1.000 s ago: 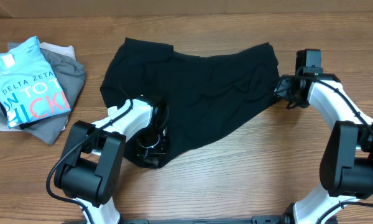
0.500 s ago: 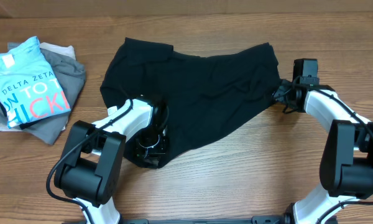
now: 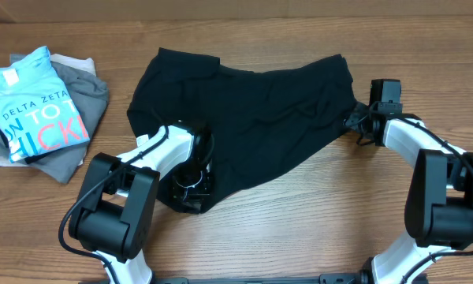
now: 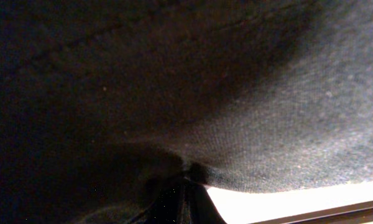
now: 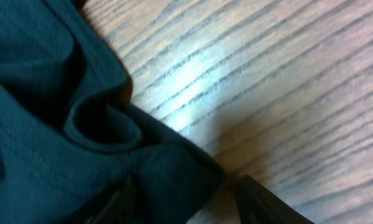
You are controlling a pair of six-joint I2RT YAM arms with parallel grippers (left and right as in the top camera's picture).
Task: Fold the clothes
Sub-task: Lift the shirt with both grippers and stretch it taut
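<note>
While the left tool [image 3: 191,185] is pinched shut on the near-left edge of the clothes [image 3: 252,118], spread out on the table [image 3: 315,221], the right tool [image 5: 189,199] is set open astride the right corner; a deep bite is advised before closing.

Left arm [image 3: 154,150] sits folded in close, elbow low, and the left claw [image 3: 191,183] is clamped tight on the black garment [image 3: 252,118]. Right arm [image 3: 414,136] reaches inward with its wrist bent. The right claw [image 3: 360,125] has its fingers [image 5: 267,204] parted around the garment's corner.
</note>
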